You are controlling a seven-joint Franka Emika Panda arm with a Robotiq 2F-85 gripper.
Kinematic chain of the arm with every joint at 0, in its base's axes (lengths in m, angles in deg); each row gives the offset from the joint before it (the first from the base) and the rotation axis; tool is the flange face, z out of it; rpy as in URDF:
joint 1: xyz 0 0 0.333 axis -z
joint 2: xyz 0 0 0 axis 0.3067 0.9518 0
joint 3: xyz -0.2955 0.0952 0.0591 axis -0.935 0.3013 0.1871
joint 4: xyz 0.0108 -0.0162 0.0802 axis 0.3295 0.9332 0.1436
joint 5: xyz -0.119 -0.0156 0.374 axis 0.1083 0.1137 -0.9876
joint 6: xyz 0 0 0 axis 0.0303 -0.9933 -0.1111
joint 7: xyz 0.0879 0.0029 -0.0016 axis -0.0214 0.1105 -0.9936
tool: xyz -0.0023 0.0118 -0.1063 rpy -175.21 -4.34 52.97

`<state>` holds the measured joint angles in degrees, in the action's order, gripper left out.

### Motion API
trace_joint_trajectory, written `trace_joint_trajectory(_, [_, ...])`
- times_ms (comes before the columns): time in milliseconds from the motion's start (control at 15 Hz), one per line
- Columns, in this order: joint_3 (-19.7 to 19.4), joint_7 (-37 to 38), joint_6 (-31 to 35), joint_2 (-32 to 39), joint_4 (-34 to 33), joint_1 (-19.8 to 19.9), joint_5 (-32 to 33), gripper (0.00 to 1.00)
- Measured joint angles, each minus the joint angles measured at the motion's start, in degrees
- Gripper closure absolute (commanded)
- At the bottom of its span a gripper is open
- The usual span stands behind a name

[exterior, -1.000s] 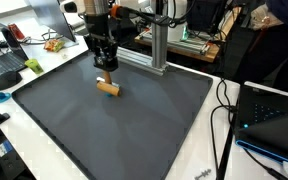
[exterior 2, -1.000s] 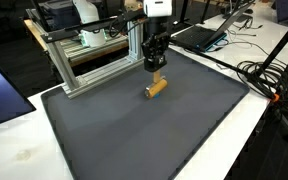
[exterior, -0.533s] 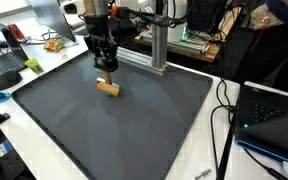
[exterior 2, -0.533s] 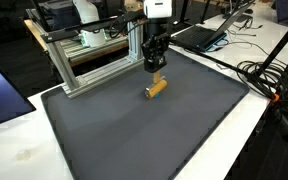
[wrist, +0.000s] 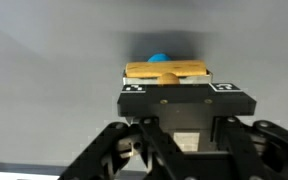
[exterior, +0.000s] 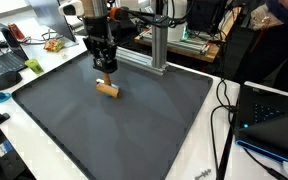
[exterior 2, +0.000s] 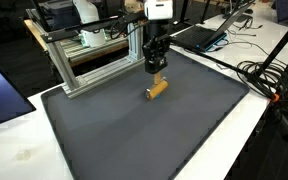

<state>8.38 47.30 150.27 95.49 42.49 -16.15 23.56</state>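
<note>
In both exterior views my gripper [exterior: 105, 66] [exterior 2: 156, 68] hangs over the far part of a dark mat [exterior: 134, 125] [exterior 2: 164, 125]. It is shut on a small wooden piece [exterior: 106, 69] [exterior 2: 157, 71], lifted off the mat. Just below it is a wooden block [exterior: 107, 89] [exterior 2: 157, 88], part of the same piece. The wrist view shows the gripper [wrist: 169, 80] with a tan wooden block [wrist: 167, 71] at its tips. A small blue thing [wrist: 159, 58] peeks out beyond that block; what it is I cannot tell.
An aluminium frame [exterior: 159, 45] [exterior 2: 84, 62] stands on the mat's far edge, close behind the gripper. Laptops [exterior 2: 199, 35] [exterior: 274, 115] and cables [exterior: 224, 105] [exterior 2: 264, 75] lie beside the mat. A white table [exterior 2: 14, 150] borders the mat.
</note>
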Motion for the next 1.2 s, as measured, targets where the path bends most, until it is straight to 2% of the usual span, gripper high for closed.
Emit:
trace_joint_trajectory(800, [0.02,-0.18,1.91,1.43,-0.85,0.02,-0.17,0.78])
trace_joint_trajectory(1200, [0.06,-3.72,-3.65,1.55,-2.79,0.51,-2.54,0.78])
